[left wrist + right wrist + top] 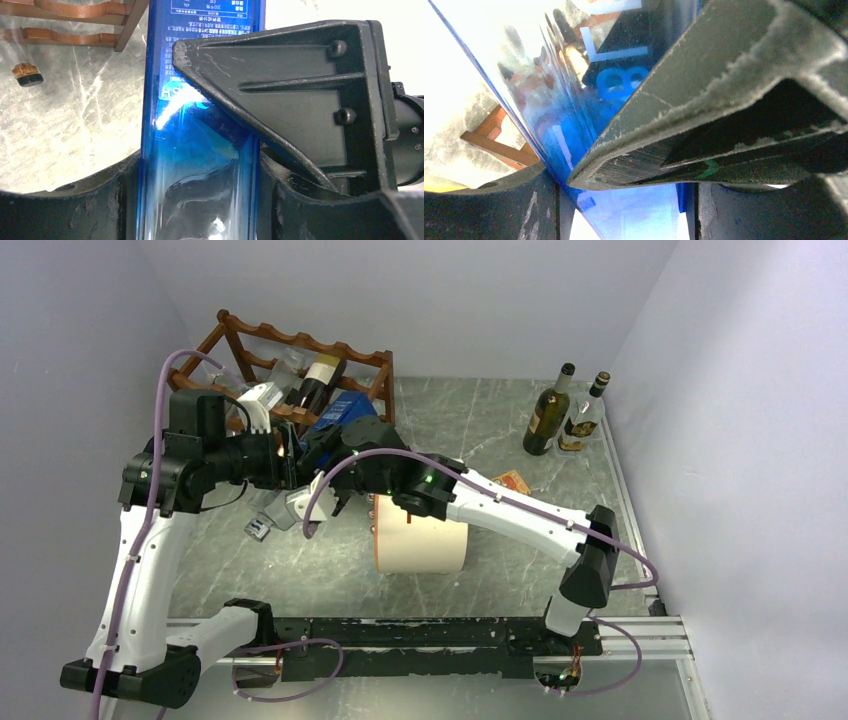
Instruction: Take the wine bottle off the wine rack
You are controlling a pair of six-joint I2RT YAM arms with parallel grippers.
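Note:
The reddish-brown wooden wine rack (pixel 300 345) stands at the back left; its rails show in the left wrist view (pixel 75 12). A dark wine bottle with a cream label (pixel 320 380) lies on its upper tier. A blue glass bottle (pixel 342 410) sits at the rack's front right side. My left gripper (pixel 298 448) is shut on the blue bottle (pixel 200 150), glass filling the gap between its fingers. My right gripper (pixel 335 445) is shut on the same bottle (pixel 624 210) from the other side. The two grippers overlap; the right gripper's finger (pixel 280 90) crosses the left wrist view.
A cream cylinder (pixel 420 535) lies just in front of the right arm's wrist. Two upright bottles (pixel 548 410) (pixel 583 415) stand at the back right by the wall. The capped neck of a clear bottle sticks out from the rack. A small orange item (pixel 512 480) lies mid-table.

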